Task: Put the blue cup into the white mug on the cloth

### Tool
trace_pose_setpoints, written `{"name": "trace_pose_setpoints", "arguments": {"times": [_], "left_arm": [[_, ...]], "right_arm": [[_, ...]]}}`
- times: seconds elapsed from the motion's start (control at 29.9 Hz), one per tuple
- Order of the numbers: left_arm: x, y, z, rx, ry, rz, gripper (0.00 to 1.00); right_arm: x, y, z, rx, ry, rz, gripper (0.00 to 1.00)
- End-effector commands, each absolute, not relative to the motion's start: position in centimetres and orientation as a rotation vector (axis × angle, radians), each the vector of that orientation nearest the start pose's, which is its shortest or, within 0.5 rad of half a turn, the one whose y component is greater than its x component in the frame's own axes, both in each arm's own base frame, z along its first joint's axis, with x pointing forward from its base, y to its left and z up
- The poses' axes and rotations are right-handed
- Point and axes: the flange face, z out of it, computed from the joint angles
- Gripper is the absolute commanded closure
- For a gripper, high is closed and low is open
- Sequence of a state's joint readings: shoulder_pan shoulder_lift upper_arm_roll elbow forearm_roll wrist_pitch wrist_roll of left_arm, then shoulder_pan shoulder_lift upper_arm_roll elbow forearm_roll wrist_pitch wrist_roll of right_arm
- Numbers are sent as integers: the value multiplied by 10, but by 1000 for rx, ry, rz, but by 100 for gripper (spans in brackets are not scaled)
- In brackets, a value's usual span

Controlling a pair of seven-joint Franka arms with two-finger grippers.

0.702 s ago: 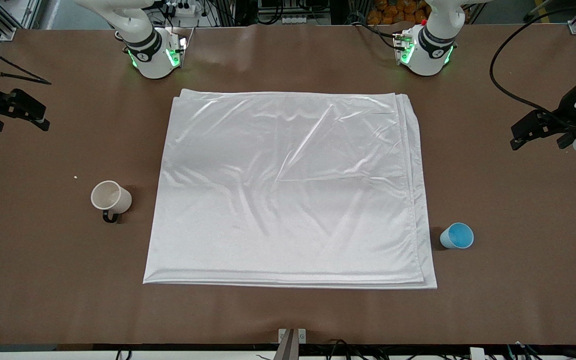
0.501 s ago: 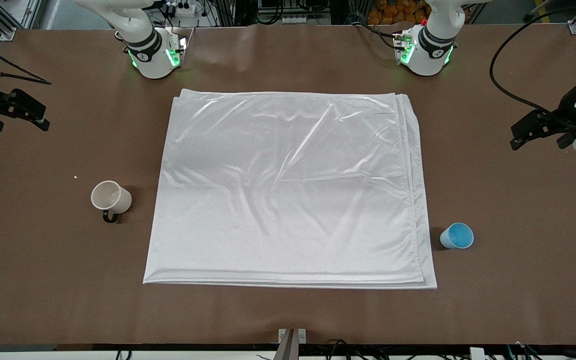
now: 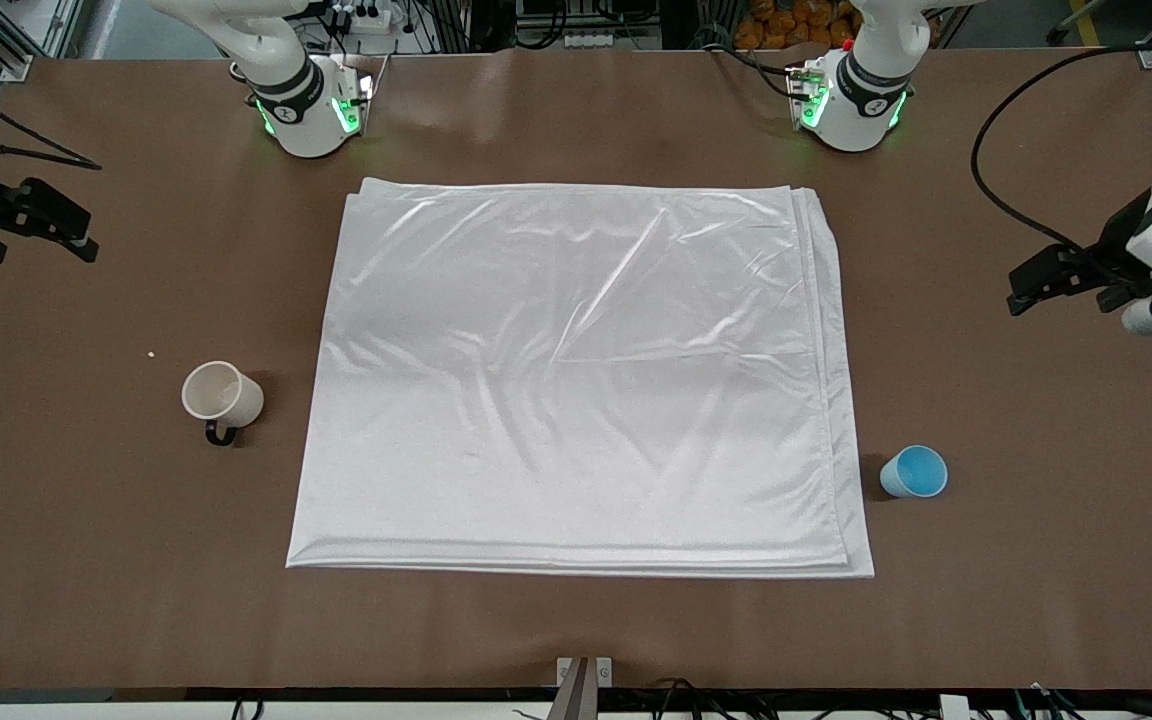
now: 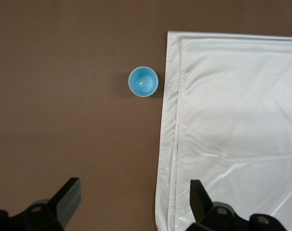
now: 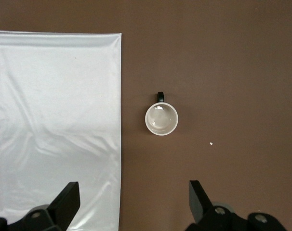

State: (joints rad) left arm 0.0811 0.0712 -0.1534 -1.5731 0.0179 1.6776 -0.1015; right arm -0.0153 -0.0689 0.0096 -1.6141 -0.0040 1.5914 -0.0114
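The blue cup (image 3: 914, 472) stands upright on the brown table just off the cloth's (image 3: 576, 380) edge at the left arm's end. The white mug (image 3: 222, 394) stands upright on the table off the cloth's edge at the right arm's end, its black handle toward the front camera. My left gripper (image 3: 1036, 283) is open and empty, high over bare table. In its wrist view the cup (image 4: 143, 82) and the cloth (image 4: 232, 120) lie well away from the open gripper (image 4: 135, 192). My right gripper (image 3: 36, 240) is open and empty, high over bare table. Its view shows the mug (image 5: 161, 119), the cloth (image 5: 54, 120) and the open gripper (image 5: 134, 195).
The two arm bases (image 3: 306, 110) (image 3: 851, 100) stand at the table's edge farthest from the front camera. A black cable (image 3: 986, 170) hangs by the left arm. A tiny white crumb (image 3: 151, 354) lies near the mug.
My left gripper has shifted slightly toward the cloth and the front camera's side. The right arm, cup, mug and cloth have not moved.
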Motion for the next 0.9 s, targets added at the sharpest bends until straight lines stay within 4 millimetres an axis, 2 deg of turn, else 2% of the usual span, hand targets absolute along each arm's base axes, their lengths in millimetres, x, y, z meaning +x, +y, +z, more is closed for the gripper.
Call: {"name": "trace_pose_setpoints", "arguments": {"times": [0.0, 0.17, 0.3, 0.5, 0.57, 0.63, 0.74, 0.87], "left_arm": [[615, -29, 545, -3148, -55, 17, 0], [638, -24, 505, -3152, -63, -13, 0], [653, -27, 472, -3140, -61, -6, 0], [671, -26, 419, -3146, -69, 5, 0], [675, -24, 408, -3148, -73, 3, 0], [678, -25, 398, -3151, -71, 0, 0], [685, -23, 370, -3158, -77, 1, 0], [693, -23, 347, -3165, -83, -30, 0]], "right_arm": [[538, -4, 642, -3140, -24, -63, 0], [551, -6, 621, -3138, -17, -3, 0], [567, -9, 592, -3134, -9, 72, 0], [595, -10, 533, -3126, -6, 180, 0], [605, -10, 512, -3127, -6, 204, 0], [614, -12, 490, -3127, -4, 228, 0], [628, -12, 451, -3124, -4, 274, 0], [649, -13, 404, -3119, 2, 273, 0]]}}
